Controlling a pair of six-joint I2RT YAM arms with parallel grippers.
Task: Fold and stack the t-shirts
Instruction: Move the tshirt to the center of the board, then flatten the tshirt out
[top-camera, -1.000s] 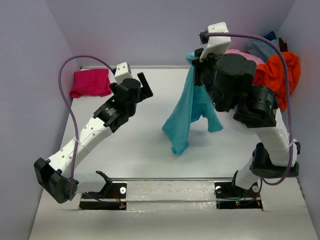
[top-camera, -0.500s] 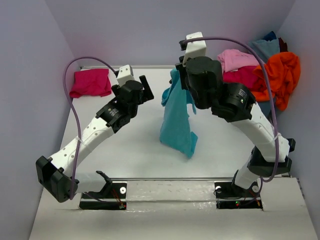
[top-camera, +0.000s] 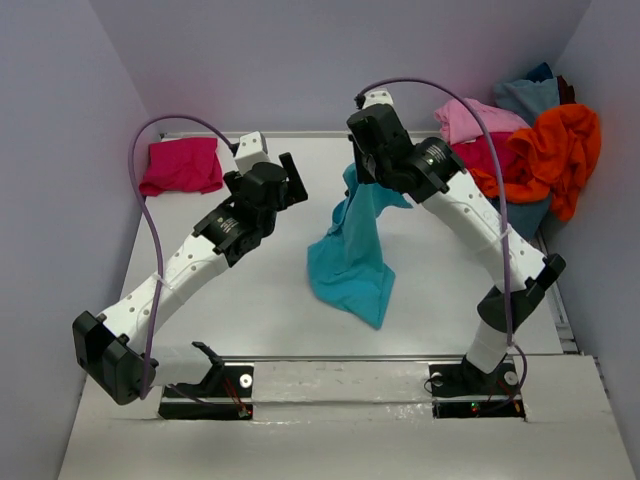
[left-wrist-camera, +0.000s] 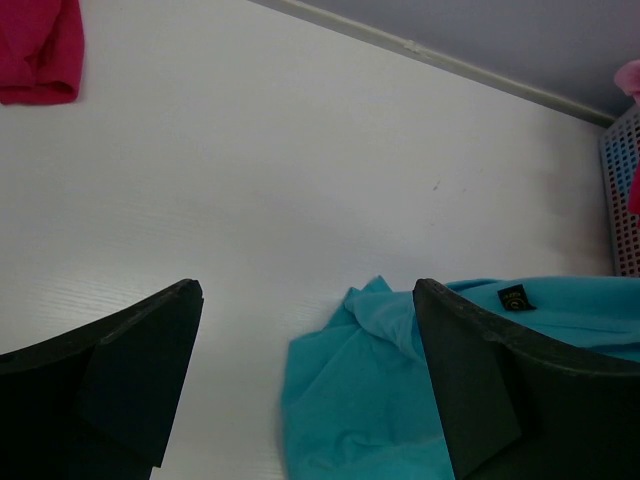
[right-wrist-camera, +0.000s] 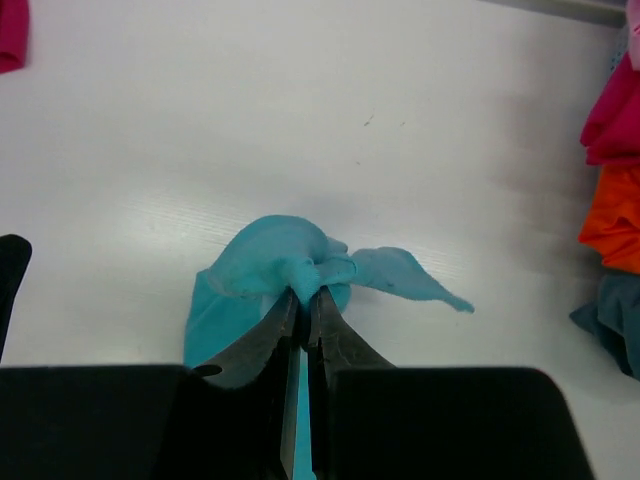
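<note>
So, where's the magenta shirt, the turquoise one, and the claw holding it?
magenta t-shirt (top-camera: 182, 166): top view, middle of the folded cloth.
turquoise t-shirt (top-camera: 352, 255): top view, middle of the lifted cloth.
right claw (right-wrist-camera: 304, 298): right wrist view, between its pinching fingertips.

White counter, matte, faint wood grain showing in the wrist views. One small dark speck on its surface toward the far side. Pale raised strip runs along the far edge where counter meets back wall. Walls plain lavender-grey on three sides: left wall, right wall. Brushed metal plate lies across the near edge of the counter. At the right edge of the left wrist view, a mesh-walled container, fine grid, colours showing through; its full shape cannot be made out.
</note>
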